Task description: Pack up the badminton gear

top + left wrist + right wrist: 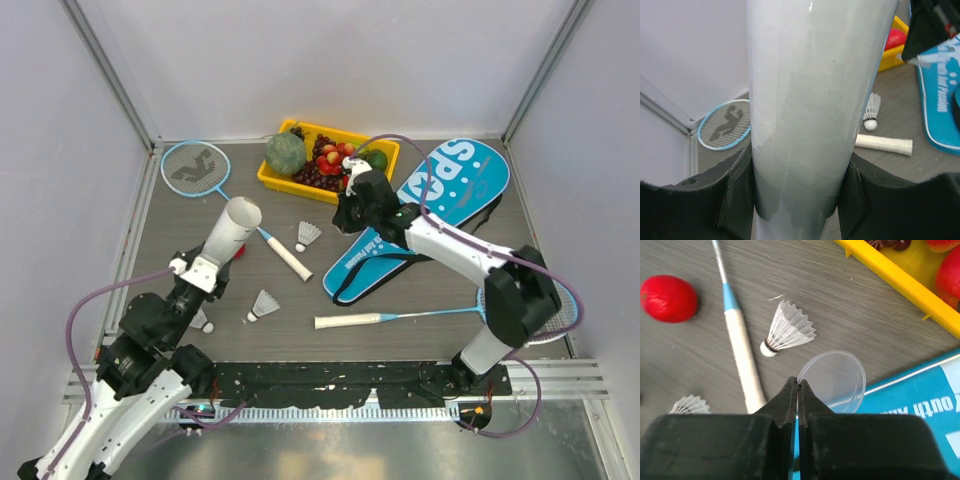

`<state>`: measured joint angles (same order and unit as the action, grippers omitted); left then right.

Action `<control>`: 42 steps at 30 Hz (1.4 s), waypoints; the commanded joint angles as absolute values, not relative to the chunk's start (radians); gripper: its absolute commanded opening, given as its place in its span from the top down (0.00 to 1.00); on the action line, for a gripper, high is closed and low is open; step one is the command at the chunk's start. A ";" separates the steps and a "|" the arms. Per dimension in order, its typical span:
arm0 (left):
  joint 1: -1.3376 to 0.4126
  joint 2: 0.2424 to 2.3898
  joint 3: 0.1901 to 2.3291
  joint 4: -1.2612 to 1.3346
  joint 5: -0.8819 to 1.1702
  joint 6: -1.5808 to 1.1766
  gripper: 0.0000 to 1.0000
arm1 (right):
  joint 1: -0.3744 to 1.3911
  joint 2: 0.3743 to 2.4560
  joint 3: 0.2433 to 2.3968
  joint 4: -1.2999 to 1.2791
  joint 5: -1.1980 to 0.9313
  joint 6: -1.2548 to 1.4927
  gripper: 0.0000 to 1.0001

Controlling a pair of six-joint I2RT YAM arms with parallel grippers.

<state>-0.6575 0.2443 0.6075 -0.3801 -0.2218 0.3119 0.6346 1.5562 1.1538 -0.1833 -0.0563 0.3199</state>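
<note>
**A:** Top view. Left claw (197, 268) clamped on the white tube (230, 233), which is tilted up off the table (380, 345) with its mouth open. Three shuttlecocks (308, 236) loose on the table. Both rackets (345, 321) and the blue bag (470, 180) lie unpacked.

**B:** Left wrist?

**A:** Tube fills the frame, fingers (737, 200) pressed to either side. Looks a firm hold.

**B:** Right wrist?

**A:** Right claw (798, 385) closed. Its tips seem to pinch the rim of a clear lid (837, 377). One shuttlecock just beyond it, beside a racket handle. Red ball (667, 297) further off.

**B:** Step in hand?

**A:** Tube uncapped, all three shuttlecocks outside it. My read: filling the tube comes first. Right claw must park the lid somewhere, then lift the nearest shuttlecock and feed it into the mouth.
</note>
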 commanded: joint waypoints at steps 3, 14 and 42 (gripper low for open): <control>-0.660 0.115 0.542 -0.157 -0.354 0.351 0.59 | 0.634 1.744 1.293 -0.123 0.029 0.299 0.95; -0.660 0.061 0.499 -0.100 -0.373 0.362 0.58 | 0.634 1.876 1.321 -0.104 0.015 0.299 0.78; -0.660 0.092 0.494 -0.107 -0.167 0.310 0.55 | 0.623 2.106 1.666 -0.299 -0.443 0.140 0.31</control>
